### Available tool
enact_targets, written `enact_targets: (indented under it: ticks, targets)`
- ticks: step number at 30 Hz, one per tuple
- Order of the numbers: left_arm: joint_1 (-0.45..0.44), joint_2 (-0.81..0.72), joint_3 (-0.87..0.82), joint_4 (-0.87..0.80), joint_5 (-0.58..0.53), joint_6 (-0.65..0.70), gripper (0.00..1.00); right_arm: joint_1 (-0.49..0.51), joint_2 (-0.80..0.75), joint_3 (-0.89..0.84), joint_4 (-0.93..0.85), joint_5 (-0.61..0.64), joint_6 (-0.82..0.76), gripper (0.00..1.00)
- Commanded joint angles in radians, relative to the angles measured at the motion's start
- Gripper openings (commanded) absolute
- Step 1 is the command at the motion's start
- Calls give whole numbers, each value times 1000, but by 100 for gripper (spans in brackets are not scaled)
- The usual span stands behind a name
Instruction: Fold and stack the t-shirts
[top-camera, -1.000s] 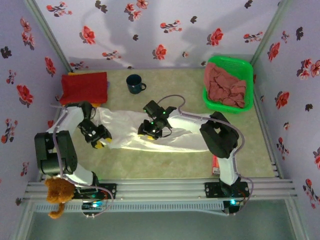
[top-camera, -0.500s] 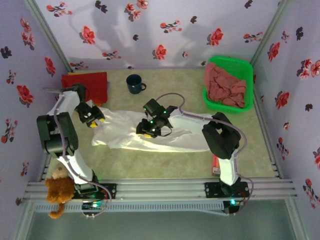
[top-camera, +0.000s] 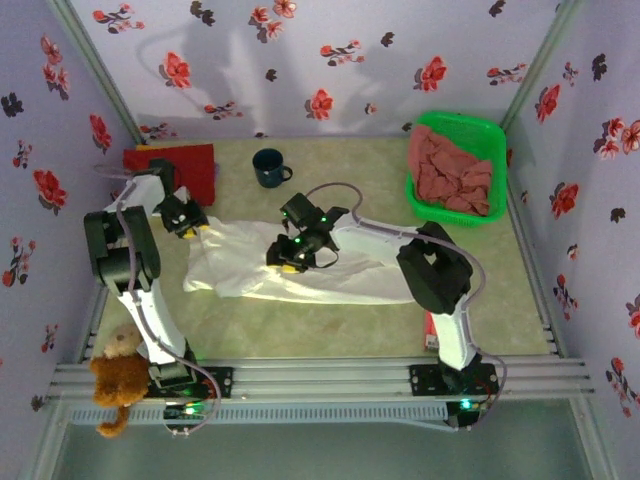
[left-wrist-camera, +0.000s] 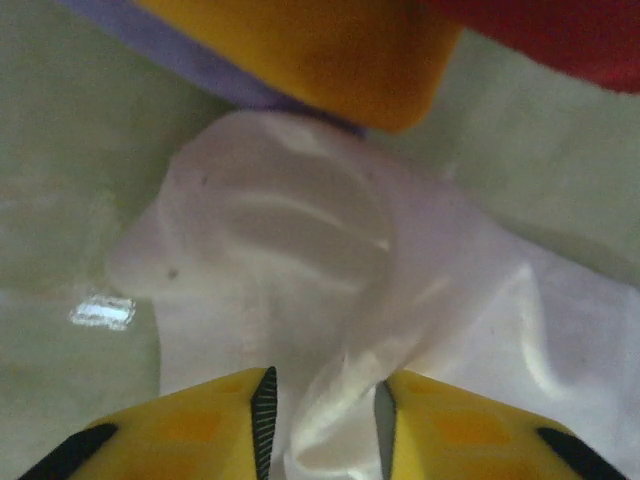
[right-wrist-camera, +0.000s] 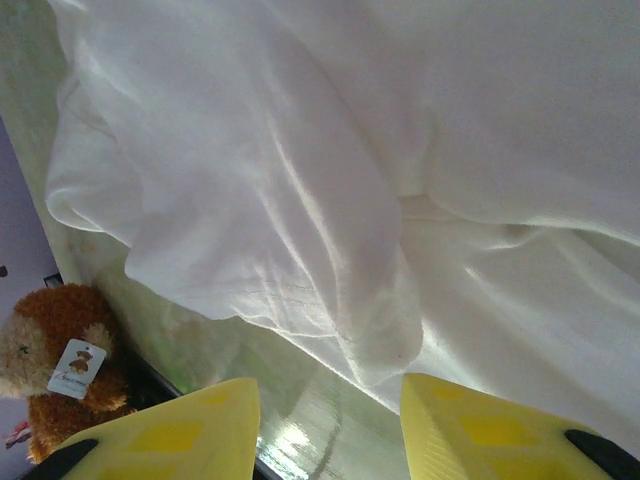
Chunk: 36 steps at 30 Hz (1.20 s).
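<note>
Since a second ago the left arm has swung from the near-left edge of the white t-shirt (top-camera: 240, 265) up to its far-left corner. The right arm has edged slightly leftward. The pale green tabletop (top-camera: 330, 330) carries the white t-shirt spread crosswise at its middle, rumpled, with its right part partly covered by the right arm. At the far right stands a green basket (top-camera: 416, 205) heaped with dusty-pink t-shirts (top-camera: 455, 170), too crumpled together to count. The red t-shirt lies folded in the far-left corner. In the left wrist view the frame cuts it off, and beside it show a yellow-orange layer (left-wrist-camera: 330, 50) and a lilac strip (left-wrist-camera: 150, 30) that I cannot identify. The left claw (top-camera: 192, 222) sits at the white shirt's far-left corner, just beside the red one. Close up, its yellow fingers (left-wrist-camera: 200, 430) stand near each other, parted over a raised ridge of white cloth. The right claw (top-camera: 288, 262) is low over the shirt's middle. In its own view the fingers (right-wrist-camera: 470, 430) stand well apart and grip nothing, with a lobe of the cloth's edge just past the tips. A dark mug (top-camera: 268, 167) stands beyond the shirt. A brown teddy bear (top-camera: 115, 375) sits at the near-left rail, half cut off and dim in the right wrist view.
</note>
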Motion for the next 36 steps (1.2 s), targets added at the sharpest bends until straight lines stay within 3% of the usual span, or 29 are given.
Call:
enact_targets:
  ticks: [1, 12, 20, 25, 29, 33, 36]
  targets:
    - [9, 35, 56, 3, 17, 32, 31, 6, 28, 44, -51, -31, -34, 43]
    - [10, 63, 138, -3, 124, 29, 7, 6, 45, 31, -58, -13, -52, 42]
    - [9, 140, 264, -108, 177, 20, 6, 1, 54, 12, -8, 9, -36, 44]
    - [10, 178, 303, -140, 168, 33, 13, -14, -3, -18, -23, 47, -38, 47]
    - [11, 143, 287, -160, 168, 50, 39, -41, -92, -87, -40, 91, -38, 50]
    - [11, 39, 222, -190, 103, 85, 48, -80, -230, -226, -42, 148, -25, 51]
    - [14, -36, 144, -238, 65, 82, 48, -105, -315, -335, -42, 164, 1, 52]
